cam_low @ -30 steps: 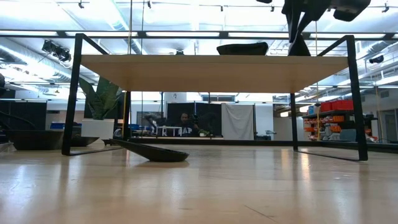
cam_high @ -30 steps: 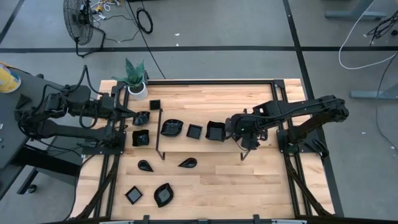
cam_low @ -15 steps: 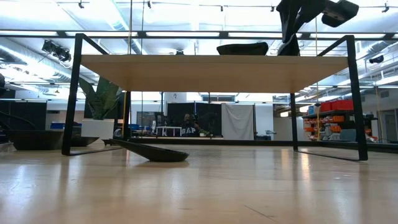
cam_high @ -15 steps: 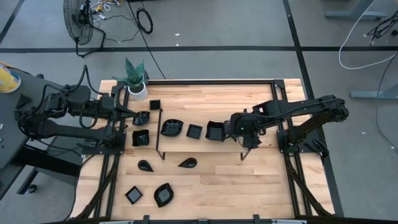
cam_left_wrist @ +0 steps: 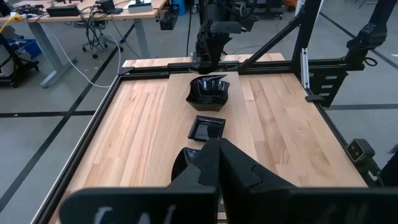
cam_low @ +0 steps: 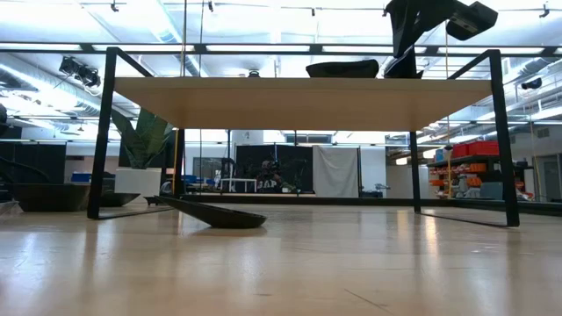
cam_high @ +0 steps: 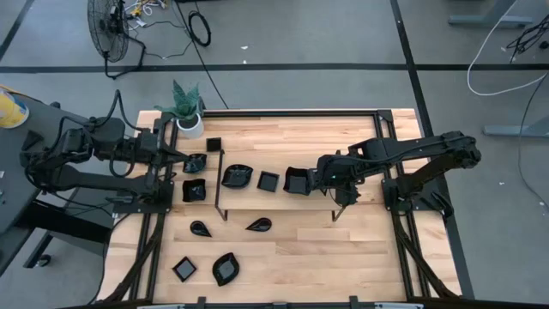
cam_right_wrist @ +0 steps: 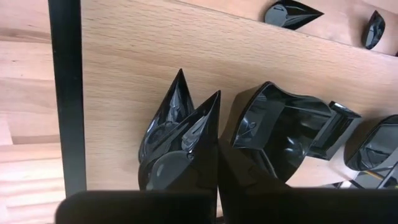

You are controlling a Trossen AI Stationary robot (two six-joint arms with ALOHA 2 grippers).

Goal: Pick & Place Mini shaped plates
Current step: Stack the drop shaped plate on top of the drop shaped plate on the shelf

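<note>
right end effector (cam_high: 319, 178) has crept a little left since a second ago, now right at the square plate (cam_high: 298, 180) mid-counter (cam_high: 343, 240); nothing else has moved. its fingers are fully closed, tips touching that plate's right edge, holding a small teardrop plate. left end effector (cam_high: 184, 156) parked at the far-left, closed too, empty. other mini plates (cam_high: 226, 268) scattered left and near.

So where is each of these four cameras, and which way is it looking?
High view: overhead, straight down on the table; both arms show.
Low view: at tabletop height, level across; a teardrop plate lies ahead, an arm hangs at top.
Left wrist view: behind the shut left gripper, facing across the table.
Right wrist view: behind the shut right gripper, looking down.
Shared: the deep square plate.
</note>
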